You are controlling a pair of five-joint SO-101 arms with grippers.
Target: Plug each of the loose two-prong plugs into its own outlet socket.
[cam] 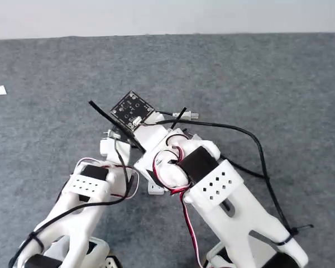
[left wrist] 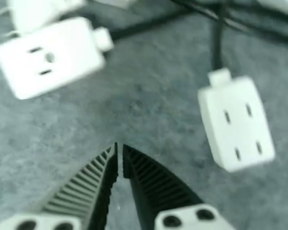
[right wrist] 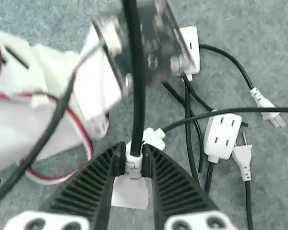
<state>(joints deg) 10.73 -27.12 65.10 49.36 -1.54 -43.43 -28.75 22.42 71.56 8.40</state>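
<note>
My right gripper [right wrist: 133, 160] is shut on the neck of a white connector [right wrist: 129, 192], where its black cord [right wrist: 134, 96] leaves it. I cannot tell whether this is a plug or a socket. Beyond it on the carpet lie a white outlet socket [right wrist: 222, 136] and two loose two-prong plugs [right wrist: 242, 160] [right wrist: 266, 108]. My left gripper [left wrist: 119, 146] hovers shut and empty over bare carpet. It sits between one white outlet socket [left wrist: 50, 57] and another [left wrist: 236, 124]. In the high view one loose plug [cam: 187, 115] lies just beyond the arms.
Black cords [right wrist: 192, 120] cross and tangle between the sockets. The other arm's black camera board [right wrist: 153, 38] hangs close in front of my right gripper, with a further white socket [right wrist: 189, 45] behind it. Grey carpet [cam: 279, 78] stretches out around the arms.
</note>
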